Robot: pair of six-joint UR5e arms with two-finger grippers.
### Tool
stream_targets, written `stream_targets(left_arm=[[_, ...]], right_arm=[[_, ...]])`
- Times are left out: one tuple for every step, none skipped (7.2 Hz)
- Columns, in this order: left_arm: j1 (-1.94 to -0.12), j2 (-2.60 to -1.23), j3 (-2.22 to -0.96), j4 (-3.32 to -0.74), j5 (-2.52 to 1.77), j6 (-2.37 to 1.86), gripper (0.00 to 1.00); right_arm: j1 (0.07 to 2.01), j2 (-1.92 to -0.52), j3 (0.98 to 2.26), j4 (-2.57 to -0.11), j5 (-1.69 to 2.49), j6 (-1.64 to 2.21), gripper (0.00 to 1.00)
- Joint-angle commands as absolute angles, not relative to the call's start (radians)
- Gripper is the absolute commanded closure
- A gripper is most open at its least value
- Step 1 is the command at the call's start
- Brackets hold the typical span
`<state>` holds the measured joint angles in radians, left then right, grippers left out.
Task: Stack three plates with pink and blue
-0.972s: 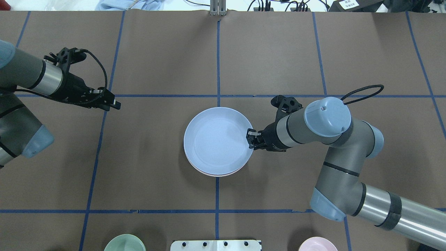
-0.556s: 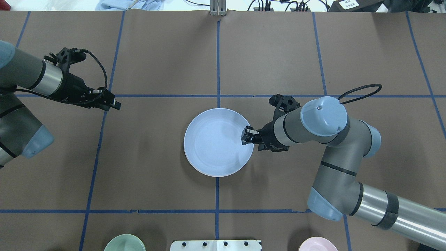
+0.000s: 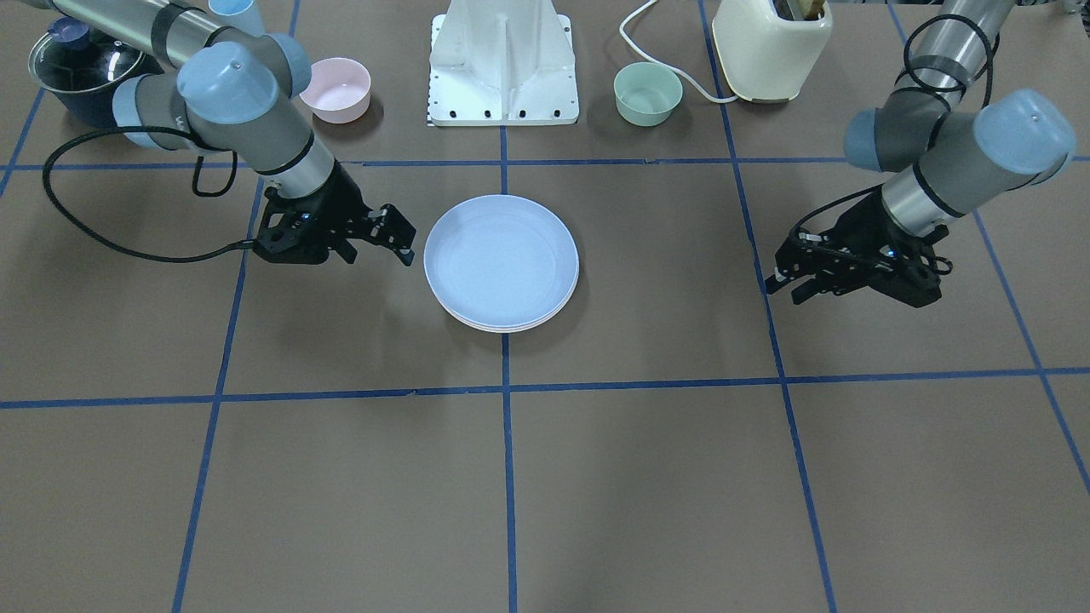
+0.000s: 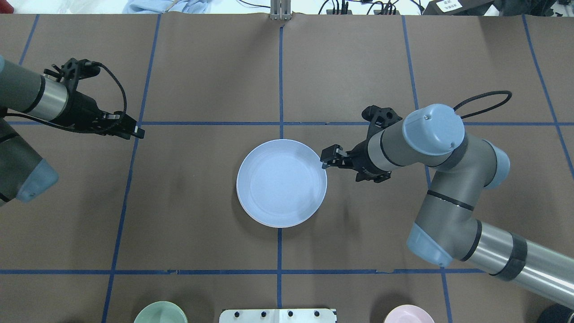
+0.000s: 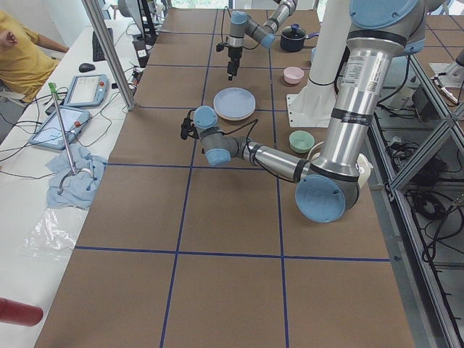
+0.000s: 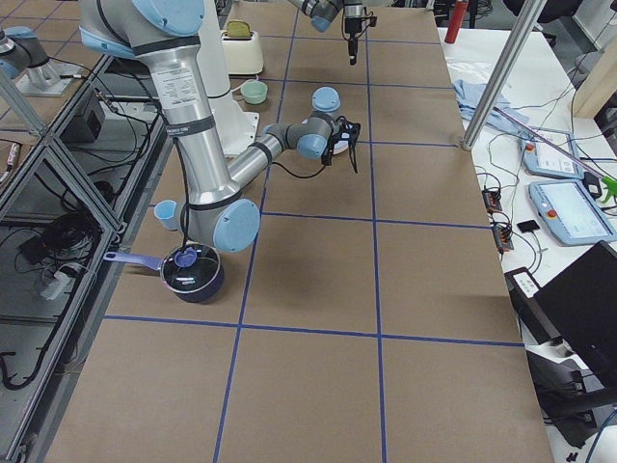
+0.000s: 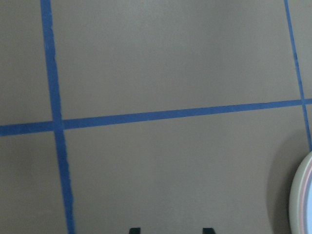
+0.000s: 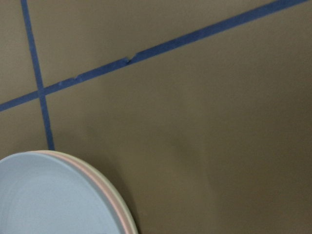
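The three plates lie stacked at the table's middle. The light blue plate point(image 4: 281, 183) is on top. In the right wrist view the light blue plate point(image 8: 44, 200) sits over the pale pink rim point(image 8: 104, 186) and the cream-white rim point(image 8: 127, 210). My right gripper point(image 4: 326, 158) is open and empty, just off the stack's right edge and apart from it; in the front view it point(image 3: 402, 237) is left of the stack point(image 3: 501, 260). My left gripper point(image 4: 136, 131) is open and empty, far left of the stack, over bare table.
A small pink bowl point(image 3: 338, 88) and a green bowl point(image 3: 648, 94) flank the white robot base point(image 3: 504, 64). A cream toaster point(image 3: 771, 47) with a cord, a dark lidded pot point(image 3: 81, 72) and a light blue cup point(image 3: 234, 13) stand along that edge.
My right gripper let go of the blue plate's rim and drew back to the right. The blue plate now sits squarely on the stack. My left gripper drew back a little to the left.
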<state>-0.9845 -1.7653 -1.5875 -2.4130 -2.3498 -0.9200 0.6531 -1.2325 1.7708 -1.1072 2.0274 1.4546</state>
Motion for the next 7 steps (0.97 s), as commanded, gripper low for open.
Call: stream_targets(left_arm=[[-1.115, -1.674, -1.583, -2.405, -2.349, -0.644, 0.47], [-1.179, -1.628, -1.572, -2.404, -2.345, -0.511, 0.47], [-1.263, -1.591, -1.542, -2.398, -2.345, -0.371, 0.47], [-1.329, -1.577, -1.505, -2.364, -2.344, -0.245, 0.47], [-1.400, -1.577, -1.487, -2.303, -2.342, -0.145, 0.47], [-1.479, -1.578, -1.482, -2.208, -2.342, -0.023, 0.46], [-1.552, -1.580, -1.483, -2.139, -2.342, 0.085, 0.00]], right_arm=[[0.785, -1.352, 1.772, -1.108, 2.120, 1.218, 0.00], [0.857, -1.415, 1.770, -1.108, 2.159, 1.069, 0.00], [0.938, -1.490, 1.763, -1.108, 2.202, 0.901, 0.00], [1.019, -1.555, 1.755, -1.115, 2.236, 0.747, 0.00], [1.113, -1.596, 1.755, -1.168, 2.268, 0.592, 0.00], [1.214, -1.623, 1.753, -1.242, 2.311, 0.424, 0.00], [1.295, -1.626, 1.755, -1.325, 2.330, 0.306, 0.00]])
